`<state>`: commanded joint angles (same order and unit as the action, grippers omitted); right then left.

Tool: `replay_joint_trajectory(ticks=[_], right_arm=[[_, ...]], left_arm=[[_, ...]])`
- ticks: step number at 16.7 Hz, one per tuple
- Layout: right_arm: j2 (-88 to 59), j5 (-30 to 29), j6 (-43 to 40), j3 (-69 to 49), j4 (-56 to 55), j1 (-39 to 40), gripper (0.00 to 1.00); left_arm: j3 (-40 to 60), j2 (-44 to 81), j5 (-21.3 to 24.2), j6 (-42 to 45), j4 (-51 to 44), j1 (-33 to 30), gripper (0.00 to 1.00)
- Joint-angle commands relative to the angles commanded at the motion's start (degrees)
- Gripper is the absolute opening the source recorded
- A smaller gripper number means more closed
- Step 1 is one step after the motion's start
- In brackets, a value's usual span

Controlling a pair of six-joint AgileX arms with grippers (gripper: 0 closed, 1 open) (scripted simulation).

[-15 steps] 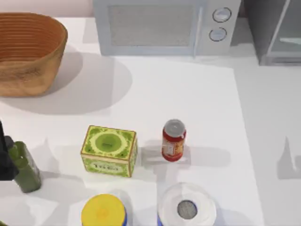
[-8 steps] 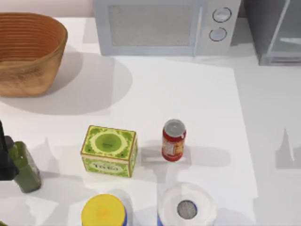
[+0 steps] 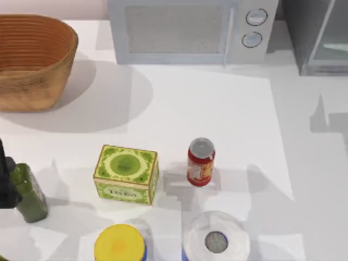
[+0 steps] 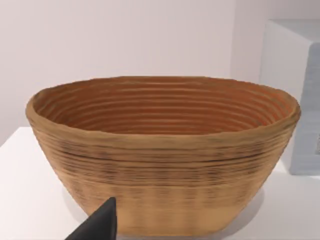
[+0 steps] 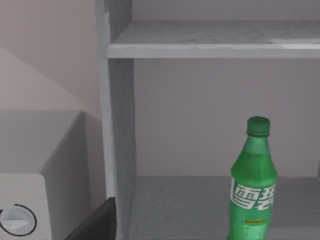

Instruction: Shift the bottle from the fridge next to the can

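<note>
The bright green bottle (image 5: 254, 185) stands upright on the lower floor of the fridge (image 5: 118, 125), under a grey shelf, in the right wrist view. A dark part of my right gripper (image 5: 97, 225) shows at that view's edge, short of the fridge's opening and apart from the bottle. In the top view the fridge (image 3: 298, 32) sits at the back right corner. The red can (image 3: 200, 162) stands upright near the table's middle front. My left gripper (image 4: 100, 227) is parked facing the basket.
A wicker basket (image 3: 32, 60) sits at the back left and a light grey microwave (image 3: 190, 30) at the back middle. A green box (image 3: 126, 174), a dark olive bottle (image 3: 30, 196), a yellow-lidded tub (image 3: 119, 244) and a white-lidded container (image 3: 216, 239) stand along the front.
The arm's shadow on the right of the table has slid back towards the fridge. The can and the other things have stayed put.
</note>
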<state>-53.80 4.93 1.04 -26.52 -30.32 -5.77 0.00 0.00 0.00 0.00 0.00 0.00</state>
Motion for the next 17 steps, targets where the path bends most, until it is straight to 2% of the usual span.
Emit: replay_joint_trajectory(ticks=[5, 9, 13, 17], right_arm=[[-34.9, 2.6, -0.1, -15.0, -17.0, -3.1, 1.00], [-56.2, 4.3, -0.2, -24.6, -28.0, -5.1, 1.00], [-67.9, 5.3, -0.2, -30.3, -34.5, -6.5, 1.00], [-70.3, 5.6, -0.2, -31.5, -35.9, -6.7, 1.00]], left_arm=[[0.0, 0.0, 0.0, 0.0, 0.0, 0.0, 1.00], [0.0, 0.0, 0.0, 0.0, 0.0, 0.0, 1.00], [0.0, 0.0, 0.0, 0.0, 0.0, 0.0, 1.00], [0.0, 0.0, 0.0, 0.0, 0.0, 0.0, 1.00]])
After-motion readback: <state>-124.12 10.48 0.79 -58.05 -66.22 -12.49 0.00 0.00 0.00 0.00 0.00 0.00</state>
